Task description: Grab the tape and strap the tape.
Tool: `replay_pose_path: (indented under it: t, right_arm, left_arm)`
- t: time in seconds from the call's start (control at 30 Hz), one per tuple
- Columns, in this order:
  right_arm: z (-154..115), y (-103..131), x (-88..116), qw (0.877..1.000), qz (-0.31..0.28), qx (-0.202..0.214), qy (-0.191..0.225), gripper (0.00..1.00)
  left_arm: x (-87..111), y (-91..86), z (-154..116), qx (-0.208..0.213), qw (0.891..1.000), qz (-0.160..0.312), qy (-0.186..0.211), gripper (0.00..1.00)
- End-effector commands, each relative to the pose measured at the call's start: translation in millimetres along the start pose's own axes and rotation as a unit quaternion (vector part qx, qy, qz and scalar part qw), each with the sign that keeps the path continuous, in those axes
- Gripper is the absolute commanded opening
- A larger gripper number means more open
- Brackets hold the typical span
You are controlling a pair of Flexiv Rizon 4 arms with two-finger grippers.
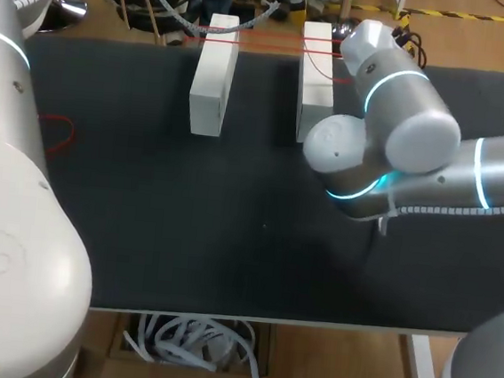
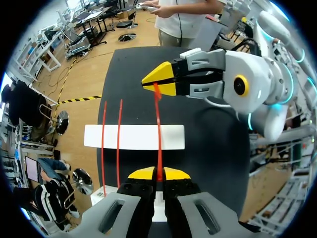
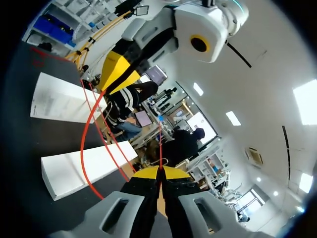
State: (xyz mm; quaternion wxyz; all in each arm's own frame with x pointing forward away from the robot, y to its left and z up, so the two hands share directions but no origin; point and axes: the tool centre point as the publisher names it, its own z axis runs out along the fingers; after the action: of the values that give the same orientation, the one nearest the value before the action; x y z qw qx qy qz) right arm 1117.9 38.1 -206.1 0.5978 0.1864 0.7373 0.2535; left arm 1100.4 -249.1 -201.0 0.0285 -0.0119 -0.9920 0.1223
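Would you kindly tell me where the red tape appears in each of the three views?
Head view: the red tape runs across the tops of the two white blocks.
Left wrist view: it stretches from the left gripper over one block to the right gripper.
Right wrist view: the right gripper pinches it, and a strand loops over both blocks.
Shared landmark: the white blocks.

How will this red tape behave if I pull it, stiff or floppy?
Probably floppy: the red tape hangs in a loose curve past the white blocks. Likely light and thin, so it could slip from the right gripper.
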Motion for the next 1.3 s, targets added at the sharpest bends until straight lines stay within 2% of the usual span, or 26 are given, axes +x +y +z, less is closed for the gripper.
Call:
replay_pose_path:
  t: [0.03, 0.13, 0.3, 0.53, 0.6, 0.67, 0.97, 1.3]
  right_arm:
    - [1, 7, -8, 0.999, -0.028, 0.038, 0.014, 0.00]
    - [2, 9, -12, 0.997, -0.071, 0.031, 0.028, 0.00]
    - [3, 17, -15, 0.993, -0.120, 0.002, 0.015, 0.00]
    - [1, 22, -10, 0.991, -0.135, -0.006, 0.019, 0.00]
    - [2, 22, -9, 0.987, -0.162, -0.016, 0.017, 0.00]
    - [4, 29, -11, 0.974, -0.222, -0.052, 0.008, 0.00]
    - [7, 28, -11, 0.976, -0.213, -0.040, 0.007, 0.00]
    - [3, 26, 3, 0.990, -0.143, 0.004, 0.004, 0.00]
  left_arm:
    - [-0.2, -0.4, 0, -0.002, 1.000, -0.001, 0.000, 0.00]
    - [-0.2, -0.4, 0, -0.002, 1.000, -0.001, 0.000, 0.00]
    - [-0.2, -0.4, 0, -0.002, 1.000, -0.001, 0.000, 0.00]
    - [-0.2, -0.4, 0, -0.002, 1.000, -0.001, 0.000, 0.00]
    - [-0.2, -0.4, 0, -0.002, 1.000, -0.001, 0.000, 0.00]
    - [-0.2, -0.4, 0, -0.002, 1.000, -0.001, 0.000, 0.00]
    - [-0.2, -0.4, 0, -0.002, 1.000, -0.001, 0.000, 0.00]
    - [-0.2, -0.4, 0, -0.002, 1.000, -0.001, 0.000, 0.00]
